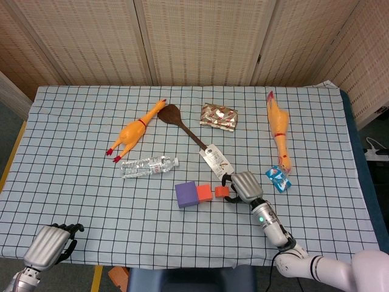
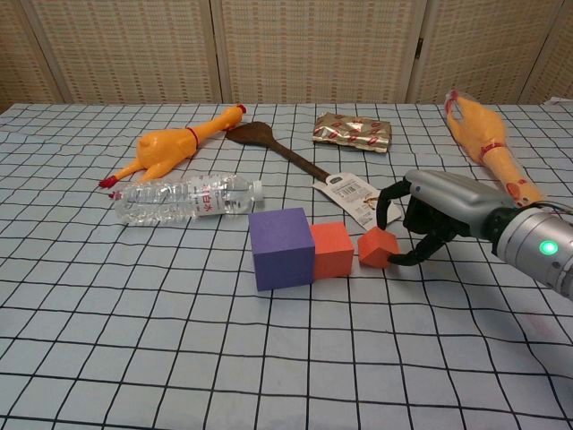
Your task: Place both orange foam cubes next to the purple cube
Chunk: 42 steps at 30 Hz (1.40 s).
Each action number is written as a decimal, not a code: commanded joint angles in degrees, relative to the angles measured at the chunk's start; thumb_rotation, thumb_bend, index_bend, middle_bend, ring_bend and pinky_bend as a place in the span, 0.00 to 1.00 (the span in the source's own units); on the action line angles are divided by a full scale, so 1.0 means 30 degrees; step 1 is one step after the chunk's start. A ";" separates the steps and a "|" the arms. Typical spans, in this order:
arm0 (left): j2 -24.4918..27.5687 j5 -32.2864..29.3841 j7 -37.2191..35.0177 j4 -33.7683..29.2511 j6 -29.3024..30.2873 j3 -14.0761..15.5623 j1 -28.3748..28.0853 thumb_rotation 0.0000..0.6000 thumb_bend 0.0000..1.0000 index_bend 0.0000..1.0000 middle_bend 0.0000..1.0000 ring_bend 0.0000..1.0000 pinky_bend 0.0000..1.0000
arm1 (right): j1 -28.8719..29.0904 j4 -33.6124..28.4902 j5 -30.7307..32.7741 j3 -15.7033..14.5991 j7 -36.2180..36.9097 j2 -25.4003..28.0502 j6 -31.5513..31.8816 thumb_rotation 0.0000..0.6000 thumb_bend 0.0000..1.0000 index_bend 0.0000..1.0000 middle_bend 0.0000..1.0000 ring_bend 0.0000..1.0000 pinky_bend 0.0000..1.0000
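Your right robot hand [image 2: 428,221] sits low on the worktop [image 2: 179,358], fingers curled round the small orange foam cube [image 2: 377,248], thumb in front and fingers behind, pinching it; the cube is tilted, one corner up. Just left of that robot hand, the other orange foam cube [image 2: 331,250] is flat on the cloth, touching the purple cube [image 2: 282,248] on its right side. The held cube is just beside that first orange one, small gap or barely touching, can't tell. Behind the robot hand, a dark spatula [image 2: 300,162] w/ a white tag, tag end close to the fingers. Further back: gold foil packet [image 2: 353,133]. To its right and back, a rubber chicken [image 2: 484,143]; head view also shows a small blue packet [image 1: 278,178] near the wrist. Far left of it: clear water bottle [image 2: 183,200] and a 2nd rubber chicken [image 2: 170,149]. Your left robot hand [image 1: 51,243] is at the near left edge of the worktop, fingers curled in, holding nothing.
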 commanded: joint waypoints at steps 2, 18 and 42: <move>-0.0001 0.0008 -0.0013 0.0002 -0.0001 0.0006 0.0000 1.00 0.50 0.40 0.53 0.58 0.60 | -0.0008 0.0060 -0.0004 -0.0032 0.0095 0.0013 -0.0078 1.00 0.10 0.48 1.00 0.88 0.93; 0.0007 -0.0010 -0.0039 0.0012 -0.0027 0.0006 -0.0009 1.00 0.50 0.40 0.53 0.58 0.60 | -0.0129 -0.0474 -0.0285 -0.0267 0.0904 0.0684 -0.0327 1.00 0.10 0.36 1.00 0.88 0.93; -0.0019 -0.0065 0.0020 -0.0005 -0.0096 -0.0007 -0.0039 1.00 0.50 0.40 0.53 0.58 0.60 | 0.0029 -0.3089 0.3543 0.0349 -0.1994 0.1930 -0.2040 1.00 0.51 0.45 1.00 0.88 0.93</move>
